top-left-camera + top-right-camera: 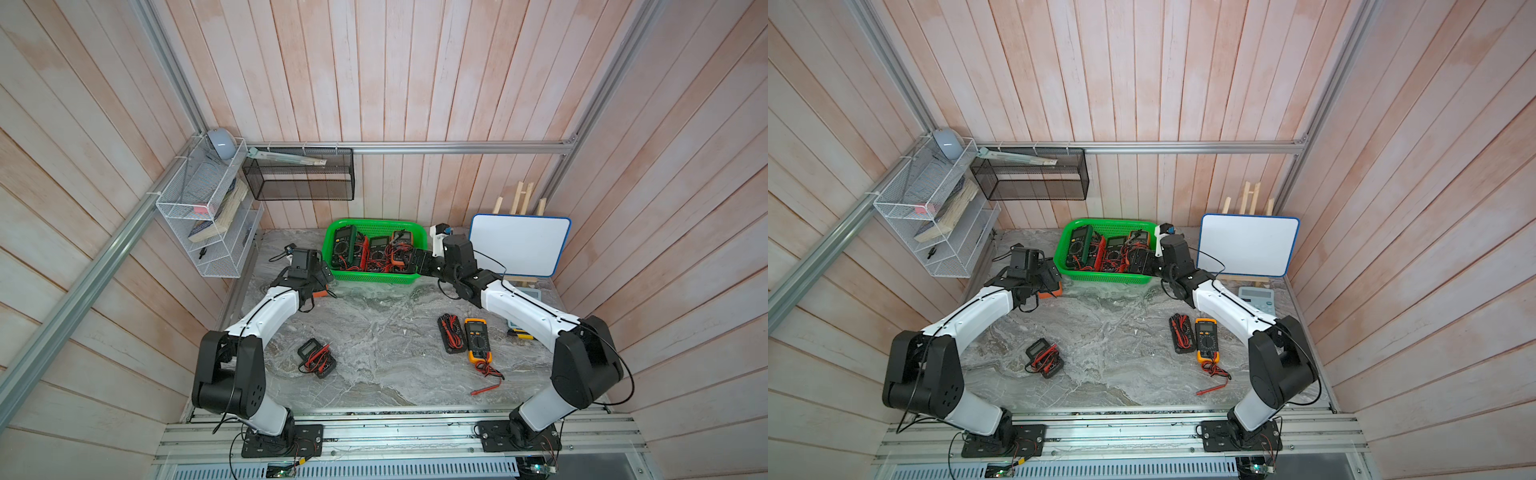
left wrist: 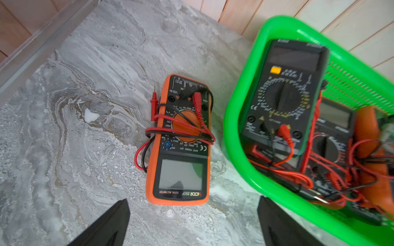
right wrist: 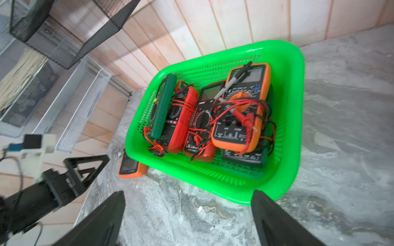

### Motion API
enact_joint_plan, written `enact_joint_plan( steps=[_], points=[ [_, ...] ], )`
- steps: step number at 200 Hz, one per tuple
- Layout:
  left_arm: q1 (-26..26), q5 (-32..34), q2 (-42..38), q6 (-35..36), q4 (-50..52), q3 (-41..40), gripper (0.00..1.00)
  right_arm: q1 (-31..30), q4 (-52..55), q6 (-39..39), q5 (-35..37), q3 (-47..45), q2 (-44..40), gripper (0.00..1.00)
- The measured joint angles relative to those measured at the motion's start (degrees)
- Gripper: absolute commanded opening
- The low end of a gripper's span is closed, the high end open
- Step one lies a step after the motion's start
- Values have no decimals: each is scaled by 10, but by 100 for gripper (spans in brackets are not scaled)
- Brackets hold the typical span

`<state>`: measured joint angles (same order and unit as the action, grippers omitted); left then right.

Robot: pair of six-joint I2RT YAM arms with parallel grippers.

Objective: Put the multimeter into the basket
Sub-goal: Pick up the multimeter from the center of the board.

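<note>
The marble tabletop carried everything. The green basket sat at its far edge by the wall, already crowded with meters and tangled wires. My left gripper hung over the orange multimeter with its jaws spread wide and holding nothing. The right gripper was likewise released and empty, near the basket's right front corner.

The orange multimeter lay face up on the tabletop just beside the basket's left wall, outside it, and neither finger touched it as far as I could see.

My main worry was that wall. It stood so close to the meter that a finger coming down on that side could have landed on the rim and shoved or tipped the light basket. The pile inside was my next concern, since a meter dropped on top could have slid back over the rim. With the right arm parked so near, the two arms could also have met over the basket.

Smallest of all were the test leads wound round the casing. A slack loop bulged out on one side, and I judged a fingertip might snag it.
</note>
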<state>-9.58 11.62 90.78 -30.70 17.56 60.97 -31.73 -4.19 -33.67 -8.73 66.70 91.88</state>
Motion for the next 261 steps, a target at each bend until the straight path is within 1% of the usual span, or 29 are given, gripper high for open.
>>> enact_joint_plan(
  steps=[32,67,105,145,195,261],
  points=[
    [0,6,27,18,2,-2,100,-23,-42,-14,-35,-48,-5,98],
    [0,10,56,32,4,-1,100,-27,-69,-33,-56,-80,-5,98],
    [0,22,99,51,13,10,100,-28,-83,-41,-62,-83,-5,98],
    [-1,39,128,81,12,40,100,-28,-91,-43,-62,-83,-5,98],
    [-1,43,151,119,2,62,100,-28,-91,-44,-62,-83,-5,98],
    [-1,37,182,132,-3,72,100,-35,-90,-44,-61,-83,-5,98]
  ],
)
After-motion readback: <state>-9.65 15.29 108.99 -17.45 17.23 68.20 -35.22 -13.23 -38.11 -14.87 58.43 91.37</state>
